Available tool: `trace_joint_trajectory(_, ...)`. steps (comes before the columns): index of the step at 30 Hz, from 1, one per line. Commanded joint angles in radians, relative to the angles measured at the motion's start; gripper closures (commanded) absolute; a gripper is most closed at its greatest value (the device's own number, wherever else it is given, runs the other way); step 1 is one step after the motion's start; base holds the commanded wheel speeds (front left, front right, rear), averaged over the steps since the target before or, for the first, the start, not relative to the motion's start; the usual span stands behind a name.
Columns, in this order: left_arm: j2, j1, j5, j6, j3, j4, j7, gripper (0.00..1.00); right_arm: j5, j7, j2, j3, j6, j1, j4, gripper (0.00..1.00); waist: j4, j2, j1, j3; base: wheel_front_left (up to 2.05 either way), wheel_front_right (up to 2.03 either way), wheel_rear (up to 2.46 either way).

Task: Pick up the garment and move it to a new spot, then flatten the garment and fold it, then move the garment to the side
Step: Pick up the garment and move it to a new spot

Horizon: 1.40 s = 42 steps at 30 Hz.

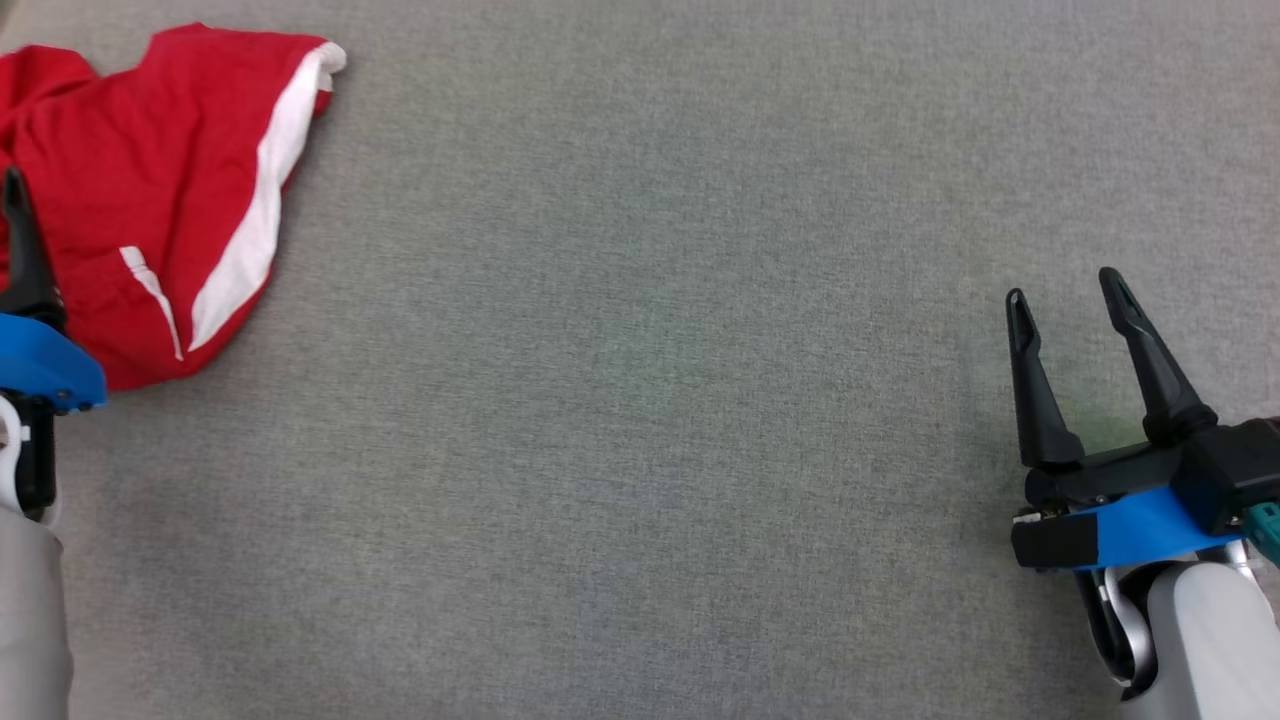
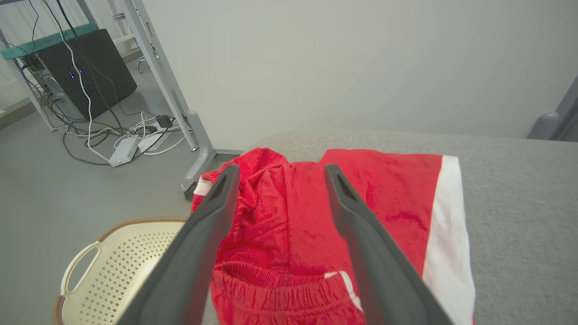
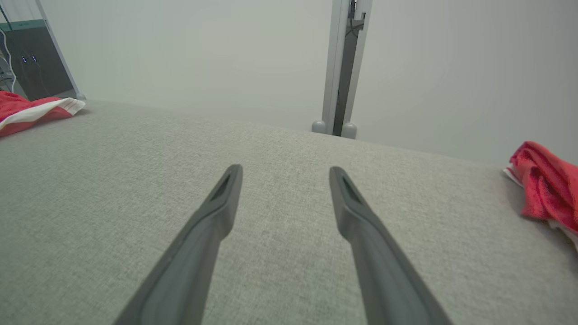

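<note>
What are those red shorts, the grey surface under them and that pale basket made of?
Shorts: soft fuzzy cloth, matte, perhaps terry; it wrinkles and gathers at the waistband.
Grey surface: woven fabric cover, matte, going by its fine flecked weave.
Basket: probably moulded plastic, cream and smooth, with even rows of holes and a cut-out handle.

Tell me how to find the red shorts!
Go to the left corner of the big grey table, by the cream basket. The red shorts lie there, just before the left pincer. They are spread out with a broad white stripe showing, unlike the bunched red cloth at the right.
</note>
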Motion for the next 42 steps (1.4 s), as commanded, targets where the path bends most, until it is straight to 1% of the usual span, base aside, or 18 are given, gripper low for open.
trace_joint_trajectory(1,0.001,-0.014,-0.008,-0.004,-0.01,0.03,0.005,0.0,-0.005,0.002,-0.007,-0.003,0.0,-0.008,-0.011,0.0,-0.016,0.0,-0.0002,0.025,0.0,0.0,0.0)
trace_joint_trajectory(3,0.004,-0.034,-0.016,-0.005,-0.027,0.088,0.018,0.0,-0.006,0.007,-0.01,-0.005,0.0,-0.011,-0.022,0.0,-0.019,0.0,-0.0002,0.034,0.0,0.0,0.0)
trace_joint_trajectory(6,-0.011,-0.046,-0.043,-0.005,-0.067,0.167,0.06,0.0,-0.008,0.013,-0.015,-0.008,0.0,-0.013,-0.035,0.0,-0.02,0.0,-0.0002,0.042,0.0,0.0,0.0)
trace_joint_trajectory(11,-0.016,-0.063,-0.104,-0.004,-0.123,0.275,0.161,0.0,-0.009,0.021,-0.018,-0.01,0.0,-0.015,-0.049,0.0,-0.022,0.0,-0.0002,0.05,0.0,0.0,0.0)
trace_joint_trajectory(16,-0.014,-0.07,-0.168,-0.004,-0.175,0.324,0.219,0.0,-0.011,0.026,-0.017,-0.009,0.0,-0.016,-0.054,0.0,-0.024,0.0,-0.0002,0.048,0.0,0.0,0.0)
trace_joint_trajectory(17,-0.012,-0.071,-0.18,-0.004,-0.186,0.328,0.225,0.11,-0.011,0.026,-0.016,-0.008,0.0,-0.016,-0.053,0.0,-0.024,0.0,-0.0002,0.047,0.0,0.0,0.0)
trace_joint_trajectory(18,-0.008,-0.071,-0.187,-0.004,-0.197,0.33,0.229,0.62,-0.01,0.026,-0.016,-0.006,0.0,-0.016,-0.051,0.0,-0.025,0.0,-0.0002,0.045,0.0,0.0,0.0)
trace_joint_trajectory(19,-0.003,-0.07,-0.194,-0.004,-0.208,0.33,0.225,1.0,-0.009,0.025,-0.015,-0.003,0.0,-0.016,-0.049,0.0,-0.026,0.0,-0.0002,0.043,0.0,0.0,0.0)
trace_joint_trajectory(24,0.025,-0.076,-0.229,-0.005,-0.249,0.319,0.175,1.0,0.0,0.013,-0.01,0.002,0.0,-0.017,-0.032,0.0,-0.038,0.0,-0.0002,0.019,0.0,0.0,0.0)
trace_joint_trajectory(29,0.06,-0.114,-0.228,-0.004,-0.28,0.286,0.067,1.0,0.008,-0.001,0.006,0.001,0.0,-0.009,-0.008,0.0,-0.053,0.0,-0.0002,-0.021,0.0,0.0,0.0)
trace_joint_trajectory(34,0.065,-0.162,-0.22,-0.004,-0.313,0.236,-0.007,1.0,0.014,-0.023,0.03,-0.003,0.0,0.001,0.027,0.0,-0.076,0.0,-0.0002,-0.08,0.0,0.0,0.0)
trace_joint_trajectory(37,0.062,-0.183,-0.21,-0.004,-0.326,0.206,-0.022,1.0,0.018,-0.03,0.041,-0.003,0.0,0.006,0.043,0.0,-0.088,0.0,-0.0002,-0.105,0.0,0.0,0.0)
trace_joint_trajectory(42,0.051,-0.23,-0.175,-0.004,-0.373,0.092,-0.04,1.0,0.026,-0.045,0.07,0.0,0.0,0.022,0.08,0.0,-0.135,0.0,-0.0002,-0.171,0.0,0.0,0.0)
